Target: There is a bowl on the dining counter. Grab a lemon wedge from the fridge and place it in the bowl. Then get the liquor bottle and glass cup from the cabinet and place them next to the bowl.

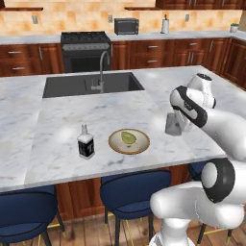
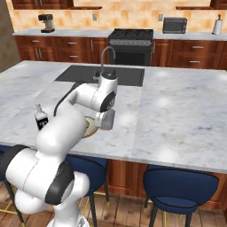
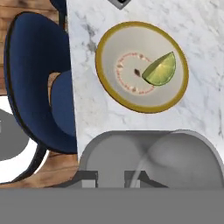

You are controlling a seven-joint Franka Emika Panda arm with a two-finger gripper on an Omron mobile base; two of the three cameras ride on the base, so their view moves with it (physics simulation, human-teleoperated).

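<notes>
Your claw (image 3: 111, 177) is pinching the clear grey glass cup (image 1: 174, 124), with its fingers pressed in on the cup's wall. In the hand view the cup's round rim sits right at the claw's tips. In the left base view you can see the cup hanging upright under the hand, just above the white marble counter (image 1: 57, 139).

Look out from the claw. The round cream bowl with the yellow rim (image 1: 129, 141) lies just beside the cup, to its left. A green lemon wedge (image 1: 128, 138) rests inside the bowl. On the far side of the bowl stands the small clear liquor bottle with a black label (image 1: 86, 142).

So the cup is very close to the bowl. I think you only need to lower it straight down onto the bare marble next to the bowl.
</notes>
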